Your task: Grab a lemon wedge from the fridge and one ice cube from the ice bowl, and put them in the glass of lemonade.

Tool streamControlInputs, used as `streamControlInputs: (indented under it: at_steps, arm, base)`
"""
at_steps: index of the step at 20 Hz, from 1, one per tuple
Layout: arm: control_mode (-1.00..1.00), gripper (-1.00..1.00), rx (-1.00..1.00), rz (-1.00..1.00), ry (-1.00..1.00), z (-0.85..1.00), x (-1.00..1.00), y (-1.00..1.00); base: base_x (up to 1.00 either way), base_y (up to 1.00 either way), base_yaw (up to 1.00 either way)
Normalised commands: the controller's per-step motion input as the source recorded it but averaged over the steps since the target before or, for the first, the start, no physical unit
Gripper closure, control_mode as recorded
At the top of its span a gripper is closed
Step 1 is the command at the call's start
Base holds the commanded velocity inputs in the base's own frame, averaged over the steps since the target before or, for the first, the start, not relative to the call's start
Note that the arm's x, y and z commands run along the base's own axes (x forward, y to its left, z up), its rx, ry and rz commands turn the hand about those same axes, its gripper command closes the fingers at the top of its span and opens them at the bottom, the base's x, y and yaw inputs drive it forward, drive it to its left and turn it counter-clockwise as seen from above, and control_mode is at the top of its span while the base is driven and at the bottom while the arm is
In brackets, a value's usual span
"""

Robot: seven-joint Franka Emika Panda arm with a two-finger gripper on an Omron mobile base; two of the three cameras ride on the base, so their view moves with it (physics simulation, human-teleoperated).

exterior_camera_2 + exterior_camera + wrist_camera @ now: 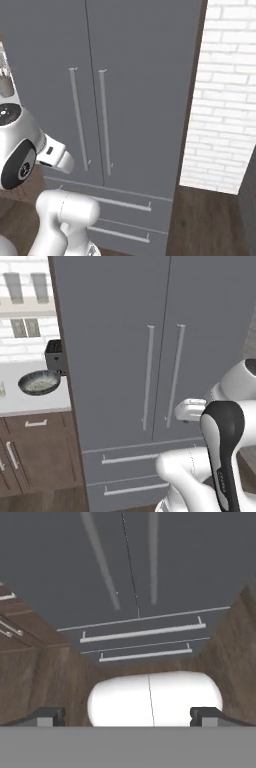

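While the fridge (115,356) stands shut, jaws wide, clear of its doors.

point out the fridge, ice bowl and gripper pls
fridge (115,356), left base view: left door panel.
ice bowl (38,384), left base view: speckled inside.
gripper (128,716), hand view: midway between the open fingertips.

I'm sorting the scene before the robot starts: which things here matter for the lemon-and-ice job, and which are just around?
Belongs to the job:
- fridge, both doors shut
- ice bowl on the counter left of the fridge
- gripper, open, holding nothing

Just around:
- black toaster behind the bowl
- brown wooden cabinets under the counter
- white brick wall right of the fridge
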Motion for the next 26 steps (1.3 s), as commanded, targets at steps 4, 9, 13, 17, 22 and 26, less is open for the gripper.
streamControlInputs:
  at_steps: [4, 9, 13, 17, 22, 26]
  arm:
    - [1.00, -1.00, 0.00, 0.00, 0.00, 0.00, 0.00, 0.00]
    - [1.00, -1.00, 0.00, 0.00, 0.00, 0.00, 0.00, 0.00]
    - [1.00, -1.00, 0.00, 0.00, 0.00, 0.00, 0.00, 0.00]
    - [1.00, -1.00, 0.00, 0.00, 0.00, 0.00, 0.00, 0.00]
    - [1.00, -1.00, 0.00, 0.00, 0.00, 0.00, 0.00, 0.00]
    - [1.00, -1.00, 0.00, 0.00, 0.00, 0.00, 0.00, 0.00]
  base:
    - [-0.26, -0.01, 0.08]
    - [-0.57, 0.02, -0.11]
    - [-0.40, 0.11, -0.24]
    - [-0.65, 0.01, -0.18]
    - [-0.38, 0.31, -0.01]
    - [0.14, 0.08, 0.00]
